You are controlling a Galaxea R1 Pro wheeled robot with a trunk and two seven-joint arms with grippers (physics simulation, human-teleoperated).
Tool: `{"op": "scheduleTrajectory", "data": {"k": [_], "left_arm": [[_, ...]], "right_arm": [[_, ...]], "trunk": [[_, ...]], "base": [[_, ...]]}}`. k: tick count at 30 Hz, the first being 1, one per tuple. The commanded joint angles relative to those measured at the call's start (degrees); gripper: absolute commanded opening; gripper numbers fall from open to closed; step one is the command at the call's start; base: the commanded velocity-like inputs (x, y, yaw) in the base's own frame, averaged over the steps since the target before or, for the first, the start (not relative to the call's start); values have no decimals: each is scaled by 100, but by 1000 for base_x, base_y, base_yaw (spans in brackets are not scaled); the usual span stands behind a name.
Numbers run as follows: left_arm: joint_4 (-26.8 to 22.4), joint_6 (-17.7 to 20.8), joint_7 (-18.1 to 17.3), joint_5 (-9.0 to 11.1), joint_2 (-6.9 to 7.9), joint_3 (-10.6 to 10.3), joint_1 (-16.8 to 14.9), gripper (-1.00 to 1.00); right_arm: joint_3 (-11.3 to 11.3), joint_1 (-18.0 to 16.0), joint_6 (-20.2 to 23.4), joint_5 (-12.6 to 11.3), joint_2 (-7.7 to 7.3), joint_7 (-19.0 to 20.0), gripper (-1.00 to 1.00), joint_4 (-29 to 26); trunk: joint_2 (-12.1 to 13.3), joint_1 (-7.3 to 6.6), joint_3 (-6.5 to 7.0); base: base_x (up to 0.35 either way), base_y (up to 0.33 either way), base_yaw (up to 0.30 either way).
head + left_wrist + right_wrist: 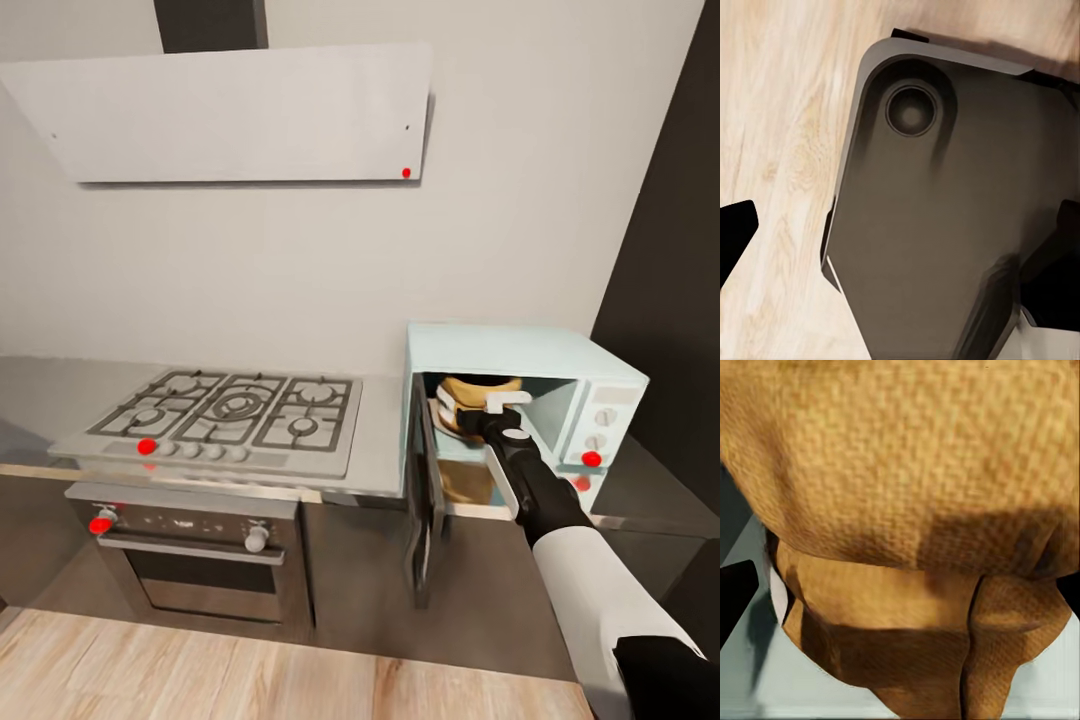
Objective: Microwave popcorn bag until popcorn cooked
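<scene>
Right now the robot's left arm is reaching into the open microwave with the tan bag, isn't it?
Not the left arm: the head view shows the right arm, at the picture's right, reaching in with its right gripper at the bag. The rest holds: the microwave stands open, its door swung out, and the bag is tan and inside.

white wall, wood floor — hob
</scene>
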Motion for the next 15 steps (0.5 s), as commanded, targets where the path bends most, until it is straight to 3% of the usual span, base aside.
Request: {"op": "scheduleTrajectory", "data": {"k": [1, 7, 15], "left_arm": [[-3, -7, 4, 25, 0, 1, -1, 100], [-3, -7, 4, 25, -3, 1, 1, 100], [-3, -7, 4, 25, 1, 1, 1, 100]], "right_arm": [[9, -2, 38, 21, -3, -15, 100, -11], [9, -1, 34, 22, -3, -14, 100, -9], [9, -1, 38, 23, -3, -26, 100, -14]], "trunk": [[-3, 2, -6], [-3, 2, -6], [-3, 2, -6]], "base": [[116, 0, 0], [44, 0, 0], [178, 0, 0]]}}
